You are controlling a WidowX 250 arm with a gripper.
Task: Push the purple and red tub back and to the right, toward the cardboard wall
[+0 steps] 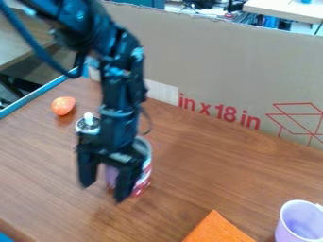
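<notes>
The black gripper (105, 190) hangs pointing down over the left half of the table, its two fingers apart. Close behind its right finger stands a can (146, 176) with red and white on its side, partly covered by the gripper; whether they touch I cannot tell. A purple patch shows between the fingers, against the can. Behind the gripper's upper left is a silver-topped container (88, 123) with a white knob, its lower part hidden. Farther back at the left lies a rounded orange-red object (62, 106).
An orange cloth (217, 229) lies at the front edge of the view, with a light purple cup (300, 222) to its right. A tall cardboard wall (233, 71) bounds the wooden table (208, 165) at the back. A blue edge strip runs along the left.
</notes>
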